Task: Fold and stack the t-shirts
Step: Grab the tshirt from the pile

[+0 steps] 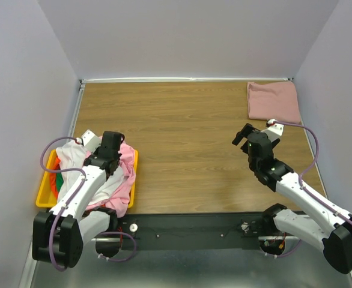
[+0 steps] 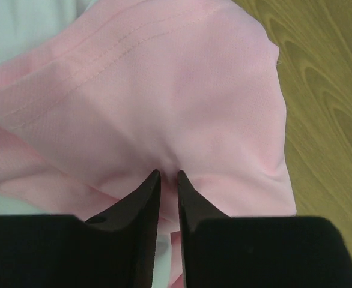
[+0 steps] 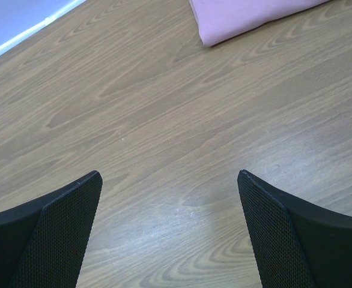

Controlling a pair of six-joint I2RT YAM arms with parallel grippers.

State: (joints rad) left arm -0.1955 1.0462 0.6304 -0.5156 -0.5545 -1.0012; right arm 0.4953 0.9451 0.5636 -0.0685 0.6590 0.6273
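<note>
Your left fingers (image 2: pixel 143 204) are nearly pressed together, with a fold of the bright pink t-shirt (image 2: pixel 182 96) pinched between their tips. The pink cloth bulges up just ahead of the tips and spreads to both sides of them, with a stitched seam running across it further ahead. A white t-shirt (image 2: pixel 20 24) shows beyond the pink one, ahead and to the left of the tips. From above, both shirts lie heaped in the yellow bin (image 1: pixel 44 195), directly under these fingers, and the pink one reaches the bin's rim.

Your right fingers (image 3: pixel 56 228) are spread wide and grip nothing. They hang above bare wood, and the wrist view shows only table between them. The dusty rose t-shirt (image 3: pixel 248 15) lies folded flat ahead of them and to the right, well apart from the tips, in the table's far corner.
</note>
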